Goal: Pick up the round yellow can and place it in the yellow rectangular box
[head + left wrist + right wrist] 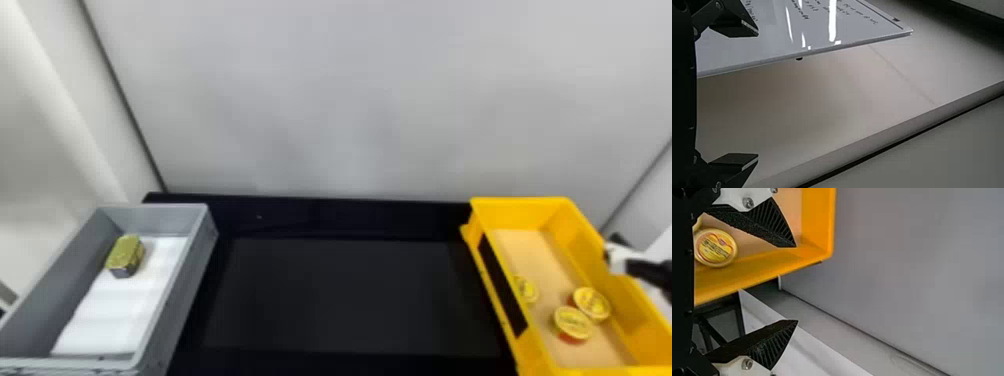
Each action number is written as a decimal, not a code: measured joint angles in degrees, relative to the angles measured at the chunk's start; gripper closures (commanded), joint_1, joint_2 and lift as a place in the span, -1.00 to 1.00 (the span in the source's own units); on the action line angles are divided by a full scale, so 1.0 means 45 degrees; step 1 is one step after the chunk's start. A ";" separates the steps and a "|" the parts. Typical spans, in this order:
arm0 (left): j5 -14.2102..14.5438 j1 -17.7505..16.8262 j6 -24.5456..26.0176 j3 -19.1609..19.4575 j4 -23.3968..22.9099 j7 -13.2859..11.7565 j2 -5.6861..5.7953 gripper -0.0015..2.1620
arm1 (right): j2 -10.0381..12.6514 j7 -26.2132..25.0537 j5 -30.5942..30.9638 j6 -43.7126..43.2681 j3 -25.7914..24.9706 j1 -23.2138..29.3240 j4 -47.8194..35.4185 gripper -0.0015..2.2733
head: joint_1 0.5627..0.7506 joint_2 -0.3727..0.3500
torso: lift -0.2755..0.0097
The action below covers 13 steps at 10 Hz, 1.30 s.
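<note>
Right claw gapes near the outer edge of the yellow box.

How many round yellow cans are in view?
3, all in the yellow box: one can at its left, partly hidden by the wall; another can farther right; a third beside that, nearer the robot. That wall could hide more.

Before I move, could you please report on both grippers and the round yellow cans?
Left gripper open, empty. Right gripper open, empty, possibly in the way by yellow box's right rim. Three round yellow cans inside.
</note>
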 measured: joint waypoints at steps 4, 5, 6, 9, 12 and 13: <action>-0.0003 0.0000 -0.0002 0.0016 0.0000 0.0000 0.0000 -0.85 | -0.0158 0.0245 0.0845 -0.0976 -0.1236 -0.0231 -0.2113 -0.92 | 0.31 0.07 | 0.54; -0.0003 0.0000 -0.0006 0.0018 -0.0006 0.0000 0.0000 -0.85 | -0.0187 0.0235 0.1148 -0.1533 -0.1324 -0.0356 -0.2456 -0.93 | 0.31 0.07 | 0.54; -0.0002 -0.0003 -0.0015 0.0033 -0.0011 0.0000 0.0000 -0.85 | -0.0205 0.0276 0.1452 -0.2037 -0.1432 -0.0532 -0.2756 -0.96 | 0.31 0.07 | 0.54; 0.0015 -0.0025 -0.0040 0.0144 -0.0016 0.0016 0.0000 -0.85 | -0.0308 0.0800 0.1919 -0.3599 -0.2074 -0.1094 -0.3386 -0.96 | 0.31 0.07 | 0.54; 0.0023 -0.0038 -0.0070 0.0189 -0.0025 0.0024 0.0000 -0.85 | -0.0361 0.0613 0.2005 -0.4506 -0.2325 -0.1323 -0.3921 -0.90 | 0.31 0.07 | 0.54; 0.0023 -0.0042 -0.0082 0.0202 -0.0032 0.0024 0.0000 -0.85 | -0.0361 0.0545 0.1894 -0.4674 -0.2429 -0.1410 -0.4057 -0.90 | 0.31 0.07 | 0.54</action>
